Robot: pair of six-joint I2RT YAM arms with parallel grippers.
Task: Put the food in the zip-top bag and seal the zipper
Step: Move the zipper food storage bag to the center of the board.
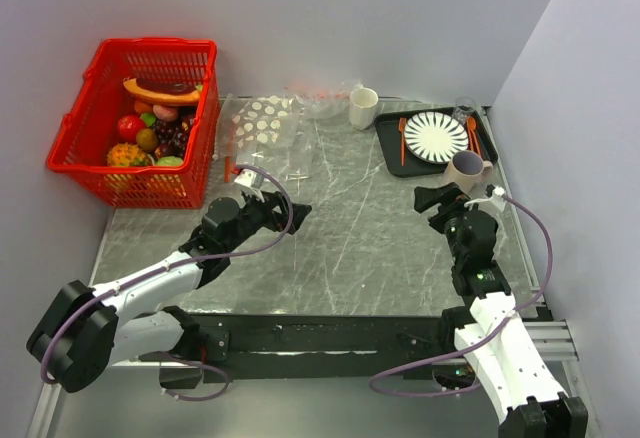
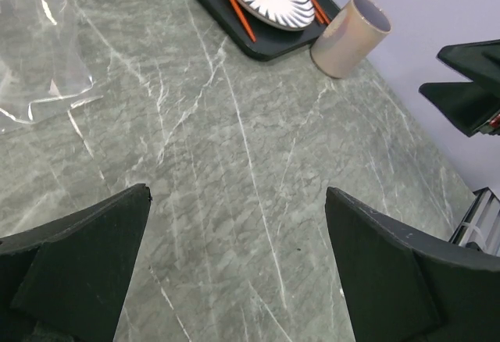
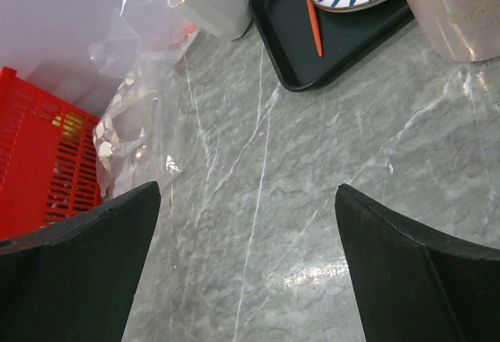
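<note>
Your food (image 1: 150, 136) lies heaped in the red basket (image 1: 75, 128) at the far left. The zip-top bag (image 1: 320, 105) is crumpled on the marble table (image 1: 370, 228) just left of the white cup (image 1: 362, 108), a dotted clear bag (image 1: 262, 123) between it and the basket, and its zipper shows in no view. Both claws stand spread wide and hold nothing: the left gripper (image 1: 288, 208) near the dotted bag, the right gripper (image 1: 437, 198) just beside the beige mug (image 1: 463, 170), which stands in front of the black tray (image 1: 392, 153) with its striped plate (image 1: 436, 137). Only your right wrist view shows faint lettering on the mug, too soft to read.
</note>
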